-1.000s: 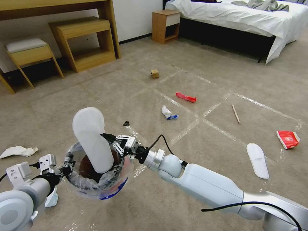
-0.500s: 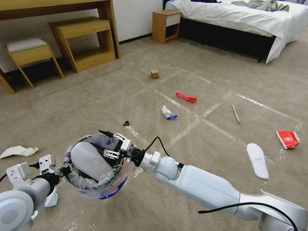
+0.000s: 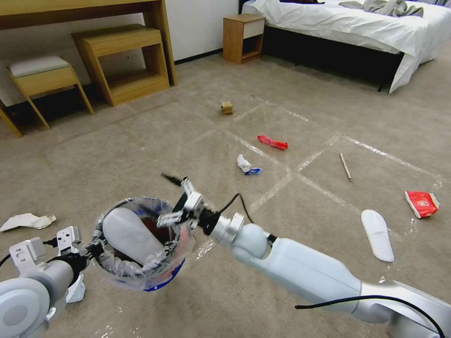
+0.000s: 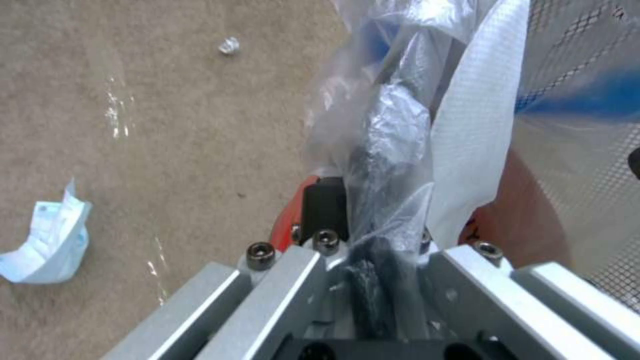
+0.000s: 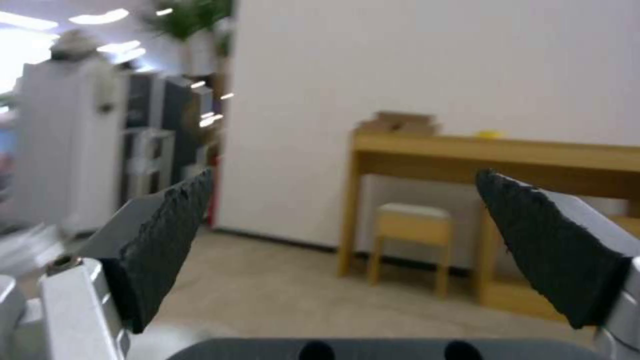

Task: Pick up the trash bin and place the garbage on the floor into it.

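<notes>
The trash bin [image 3: 155,274], blue and red with a crinkled clear liner, hangs above the floor [image 3: 291,220]. My left gripper [image 3: 95,248] is shut on its near rim [image 4: 393,125]. A white slipper [image 3: 128,231] lies inside the bin, its woven sole [image 4: 477,120] close to the left wrist camera. My right gripper [image 3: 162,199] is open and empty just above the bin's right rim, its black pads [image 5: 167,240] wide apart. Garbage on the carpet: a second slipper [image 3: 377,234], a red can [image 3: 422,203], a red wrapper [image 3: 272,142], crumpled paper [image 3: 246,165], a stick [image 3: 345,166], a tan box [image 3: 227,108].
Another white paper [image 3: 26,220] lies at far left, and a blue-white tissue [image 4: 47,242] under my left arm. A wooden desk [image 3: 84,9], shelf unit [image 3: 124,61] and stool [image 3: 44,77] line the back wall. A nightstand [image 3: 243,37] and bed [image 3: 357,28] stand at back right.
The slipper, held upright over the bin a second ago, has dropped inside. My right gripper let go of it, then rose and tilted up away from the bin.
</notes>
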You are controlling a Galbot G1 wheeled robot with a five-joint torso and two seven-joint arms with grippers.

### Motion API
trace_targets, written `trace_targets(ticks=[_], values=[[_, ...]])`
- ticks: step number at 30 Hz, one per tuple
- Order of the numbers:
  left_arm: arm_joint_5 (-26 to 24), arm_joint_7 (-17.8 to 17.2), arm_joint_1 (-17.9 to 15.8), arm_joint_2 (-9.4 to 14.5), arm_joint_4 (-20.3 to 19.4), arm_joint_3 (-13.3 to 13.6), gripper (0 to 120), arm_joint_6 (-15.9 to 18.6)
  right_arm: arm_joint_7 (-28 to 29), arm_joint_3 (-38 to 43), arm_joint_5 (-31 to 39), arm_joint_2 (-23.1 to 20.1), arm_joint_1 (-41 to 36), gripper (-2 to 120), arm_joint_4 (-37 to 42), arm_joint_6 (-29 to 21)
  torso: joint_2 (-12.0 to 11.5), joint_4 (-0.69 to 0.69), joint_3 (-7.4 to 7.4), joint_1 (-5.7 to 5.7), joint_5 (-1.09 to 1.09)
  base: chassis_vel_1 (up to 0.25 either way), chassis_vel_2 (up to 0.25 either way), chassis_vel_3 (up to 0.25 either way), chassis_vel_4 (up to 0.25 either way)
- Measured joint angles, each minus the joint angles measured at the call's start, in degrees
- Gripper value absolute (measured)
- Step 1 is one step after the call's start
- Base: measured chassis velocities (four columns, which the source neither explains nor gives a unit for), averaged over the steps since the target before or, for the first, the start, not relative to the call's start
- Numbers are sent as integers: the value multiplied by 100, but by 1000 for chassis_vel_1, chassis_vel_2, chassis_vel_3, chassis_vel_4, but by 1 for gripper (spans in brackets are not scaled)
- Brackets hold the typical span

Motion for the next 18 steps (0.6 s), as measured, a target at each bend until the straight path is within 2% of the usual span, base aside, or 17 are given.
trace_targets(ticks=[6, 8, 10, 12, 13, 14, 16, 18], values=[[133, 101, -56, -46, 56, -28, 0, -36, 164, 1163, 560, -533, -203, 100, 588, -363, 0, 0, 0, 0, 1, 0, 0, 0, 0], [191, 135, -77, -58, 91, -29, 0, -41, 289, 1929, 949, -809, -465, 100, 859, -515, 0, -1, 0, 0, 0, 0, 0, 0, 0], [200, 136, -80, -63, 98, -29, 0, -42, 300, 2105, 1012, -855, -532, 100, 902, -533, 0, -1, 0, 0, 1, 0, 0, 0, 0], [232, 139, -89, -84, 136, -29, 0, -44, 329, 2933, 1178, -1044, -902, 100, 1076, -581, 0, -1, 0, 0, 1, 0, 0, 0, 0], [232, 139, -89, -84, 136, -29, 0, -44, 329, 2933, 1178, -1044, -902, 100, 1076, -581, 0, -1, 0, 0, 1, 0, 0, 0, 0], [245, 140, -95, -89, 161, -30, 0, -45, 341, 3336, 1231, -1125, -1141, 100, 1170, -598, 0, -1, 0, 0, 1, 0, 0, 0, 0], [247, 140, -96, -90, 169, -32, 0, -46, 346, 3504, 1251, -1157, -1247, 100, 1208, -603, 0, -1, 0, 0, 0, 0, 0, 0, 0], [253, 140, -102, -90, 194, -47, 0, -46, 349, 4046, 1291, -1261, -1681, 100, 1343, -609, 0, 0, 0, 0, 1, 0, 0, 0, 0]])
